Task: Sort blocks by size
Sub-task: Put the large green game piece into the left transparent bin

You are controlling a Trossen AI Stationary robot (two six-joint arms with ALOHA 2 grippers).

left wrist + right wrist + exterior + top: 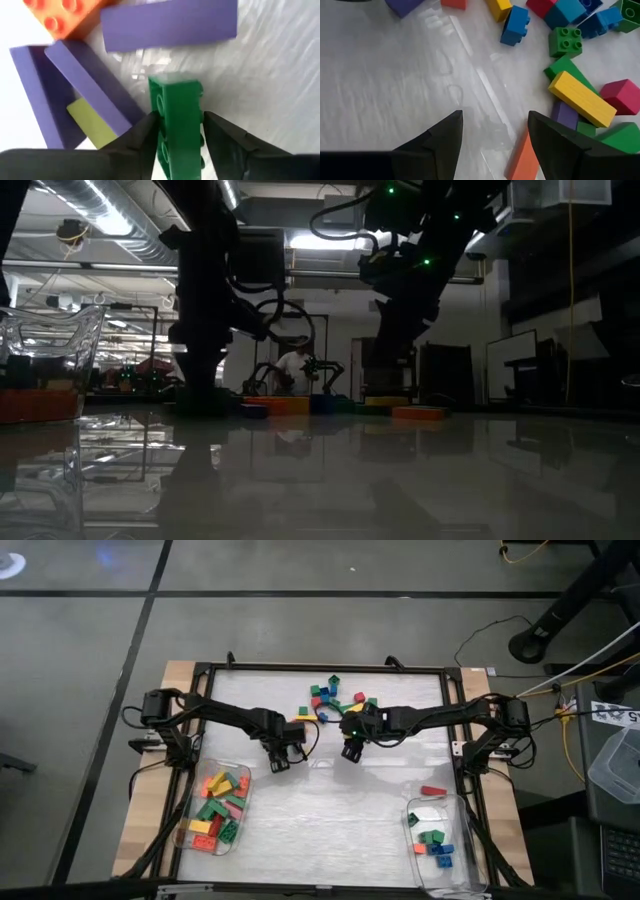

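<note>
A: Sorting mid-run, I'd say; left pincer (177, 145) is clamped on a long green block (176, 120), seen end-on in the left wrist view, both fingers (142, 137) pressed on its sides.

B: Where does that sit in the high view?

A: Left pincer (280, 755) is a bit left of frame centre, above the left tub (243, 812); that tub holds the long bricks, green, red, yellow, orange; so my guess is the green one goes there.

B: Next move calls for what?

A: Carrying it down-left in the frame until it is over the tub opening, then letting go; must clear the tub wall, judging by how close it is; the purple blocks (167, 22) and an orange block (60, 17) lie just beyond the green one in the wrist view, so a lift first would avoid dragging them.

B: Right side?

A: Right pincer (492, 130) has its fingers well apart, holding nothing, over bare desk (395, 75); an orange block (522, 160) lies just by one finger, cannot tell if touching; a yellow long block (582, 100) and small blue (515, 22) and green (565, 41) ones are at upper right of that frame.

B: And the rest?

A: Loose pile (335, 698) at upper centre of the high view, right pincer (350, 750) just below it; right tub (445, 840) at lower right has short blocks; one red block (433, 790) lies outside it, just above its rim; plenty left to sort.
</note>
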